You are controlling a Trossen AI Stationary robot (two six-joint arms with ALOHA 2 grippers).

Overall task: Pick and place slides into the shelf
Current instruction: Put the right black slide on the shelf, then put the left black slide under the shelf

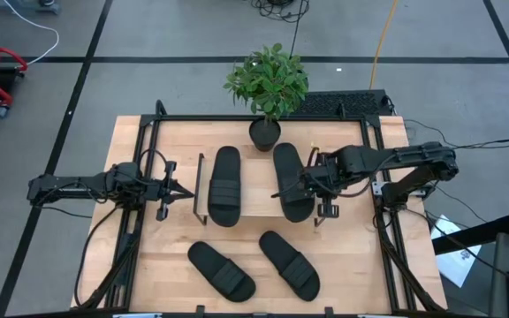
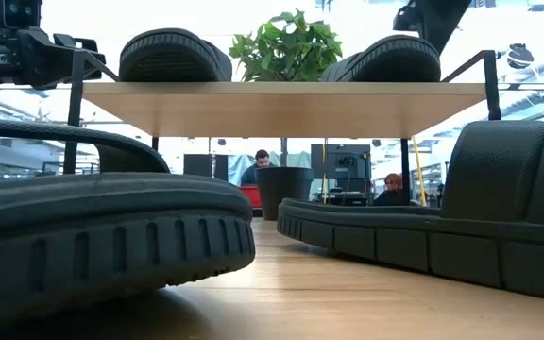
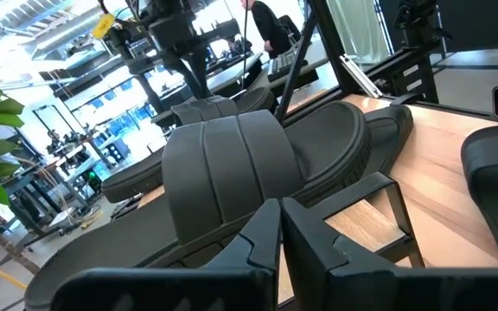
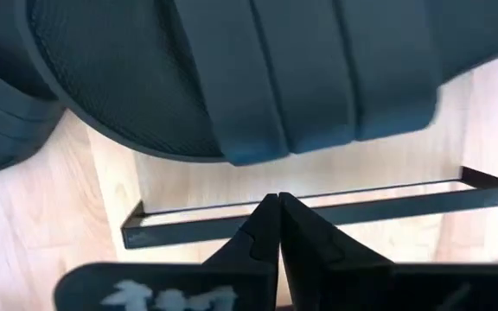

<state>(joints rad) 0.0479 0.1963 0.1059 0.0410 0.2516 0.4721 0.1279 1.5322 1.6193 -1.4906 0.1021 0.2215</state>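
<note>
Black fingertips pressed together, holding nothing: right gripper (image 1: 300,184) poised at the right edge of the shelf (image 1: 253,208), its closed tips (image 4: 272,226) just above the thin black side rail (image 4: 309,207) and close beside the right-hand slide (image 1: 292,181) lying on the light wood top board. Likewise pinched closed and empty, left gripper (image 1: 186,189) level with the shelf's left wire frame (image 1: 201,187), looking across at the ribbed strap of the left-hand slide (image 3: 223,168) on the board, near but apart from it. Two slides on top of the shelf, side by side, heels toward the potted plant (image 1: 268,84); two more, the near-left slide (image 1: 221,270) and near-right slide (image 1: 288,263), flat on the wooden tabletop (image 1: 352,265) in front, lying at an angle. Judged about halfway through, with neither arm carrying a load. Next move likely to call for a gripper to back off from the shelf, spread its fingers, swing to the table's front and take one loose sandal by strap or sole edge. Standing in the way: wire side frames close to both wrists, limited free board between the shelved pair, and the plant pot (image 1: 264,133) crowding the shelf's far side. Open space under the board visible from table level, with the two loose soles (image 2: 102,236) filling the foreground.
</note>
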